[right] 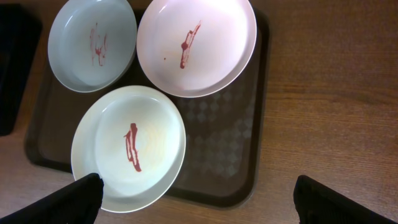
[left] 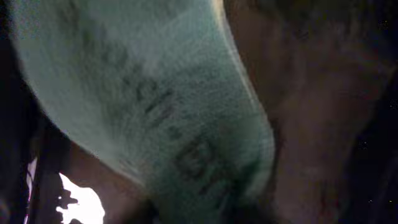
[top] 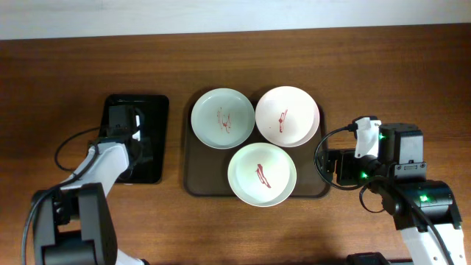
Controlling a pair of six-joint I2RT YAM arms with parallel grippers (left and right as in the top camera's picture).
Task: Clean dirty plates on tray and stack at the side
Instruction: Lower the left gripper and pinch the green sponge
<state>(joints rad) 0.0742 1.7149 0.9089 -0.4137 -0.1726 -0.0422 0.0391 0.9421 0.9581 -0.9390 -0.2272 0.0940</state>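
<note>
Three plates lie on the dark brown tray (top: 197,179) (right: 224,149), each with a red sauce smear. A pale green plate (top: 223,118) (right: 93,43) sits at the back left, a pinkish-white plate (top: 287,115) (right: 196,43) at the back right, and a white plate (top: 262,174) (right: 129,146) at the front. My right gripper (top: 337,166) (right: 199,202) is open just right of the tray, with nothing between its fingers. My left gripper (top: 121,121) is down over the small black tray (top: 152,140). Its wrist view is filled by a blurred green textured thing (left: 155,93), and its jaws are hidden in the dark.
The black tray lies left of the brown tray with a narrow gap between them. Bare wooden table (top: 235,228) surrounds both trays. A black cable (top: 73,143) loops beside the left arm. The table's back edge meets a pale wall (top: 235,15).
</note>
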